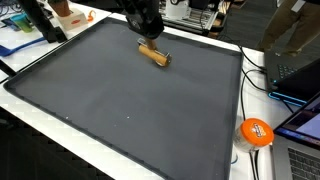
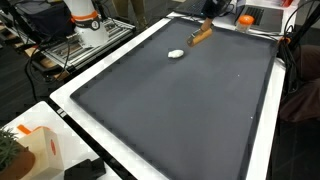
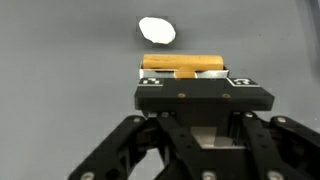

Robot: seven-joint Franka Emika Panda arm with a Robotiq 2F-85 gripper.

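The gripper (image 3: 187, 80) is seen from the wrist view with its jaws drawn part-way in and closed on the handle of a tan cylinder (image 3: 185, 66). The cylinder lies crosswise just beyond the fingertips. In both exterior views the gripper (image 1: 148, 40) (image 2: 207, 22) stands straight over the cylinder (image 1: 155, 55) (image 2: 201, 35), high over a dark grey mat (image 1: 130, 115). The cylinder has been raised well clear of the mat.

Below and beyond the fingertips, apart from the cylinder, a small white oval piece (image 3: 157, 31) (image 2: 176, 54) lies on the mat. Well away from the gripper, off the mat's edge, an orange round object (image 1: 256, 132) sits on the white table.

The step in hand is judged to be the lift of the cylinder, with the hold apparently made. A next move would call for a straight, steady carry, so that the cylinder is not rolled or twisted out of the jaws, and for the white piece below to be kept clear of.
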